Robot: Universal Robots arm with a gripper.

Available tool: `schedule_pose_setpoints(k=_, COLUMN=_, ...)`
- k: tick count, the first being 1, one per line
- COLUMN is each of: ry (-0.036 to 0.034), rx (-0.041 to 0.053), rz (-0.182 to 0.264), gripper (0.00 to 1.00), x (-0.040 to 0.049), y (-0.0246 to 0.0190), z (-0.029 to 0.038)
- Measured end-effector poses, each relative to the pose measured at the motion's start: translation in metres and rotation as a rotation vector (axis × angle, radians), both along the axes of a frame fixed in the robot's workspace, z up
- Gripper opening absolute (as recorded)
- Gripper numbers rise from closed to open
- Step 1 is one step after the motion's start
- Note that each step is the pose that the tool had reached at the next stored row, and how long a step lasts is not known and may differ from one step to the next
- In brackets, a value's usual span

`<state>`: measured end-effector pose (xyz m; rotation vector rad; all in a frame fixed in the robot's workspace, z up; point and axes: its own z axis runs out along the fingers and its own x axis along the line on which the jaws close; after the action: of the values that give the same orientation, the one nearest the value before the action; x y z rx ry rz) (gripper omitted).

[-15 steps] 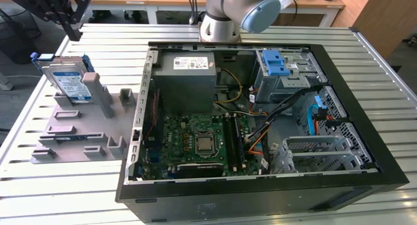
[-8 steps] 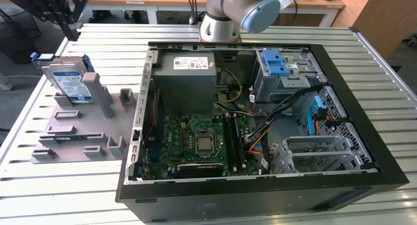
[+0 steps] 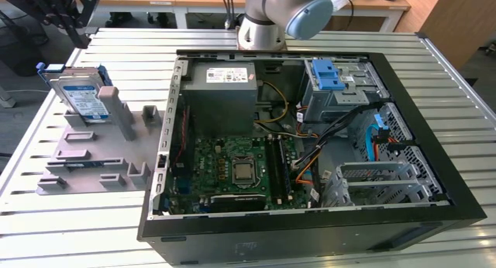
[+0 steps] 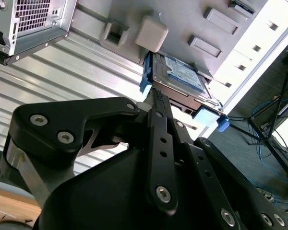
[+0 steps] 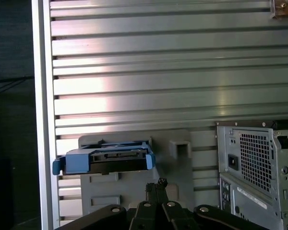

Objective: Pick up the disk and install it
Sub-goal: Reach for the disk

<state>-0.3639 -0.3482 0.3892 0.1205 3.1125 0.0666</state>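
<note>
Silver disk point(image 3: 82, 99), blue-framed, standing tilted

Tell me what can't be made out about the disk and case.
Lower part of the disk: exterior view, sunk in the grey holder.
Label of the disk: first wrist view, seen edge-on.
One disk edge: second wrist view, partly behind the gripper.
Near side of the computer case: first wrist view, cut by the bottom edge.

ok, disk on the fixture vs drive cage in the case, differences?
The disk leans on edge in the grey fixture, outside the case; the drive cage sits fixed inside it. The disk is a closed silver slab with a label; the drive cage is open grey metal. Both carry blue plastic.
</note>
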Motion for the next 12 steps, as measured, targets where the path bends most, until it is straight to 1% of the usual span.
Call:
schedule_pose_setpoints(k=4, ry=0.0001, rx=0.0, rz=-0.001, gripper=0.11, x=-0.0044, y=0.0001, z=0.0)
schedule_pose_setpoints(k=10, ry=0.0001, rx=0.0, rz=-0.001, gripper=0.11, x=-0.0048, y=0.0001, z=0.0)
schedule_pose_setpoints(k=12, ry=0.0001, rx=0.0, rz=-0.001, gripper=0.11, x=-0.0066, y=0.0002, z=0.0)
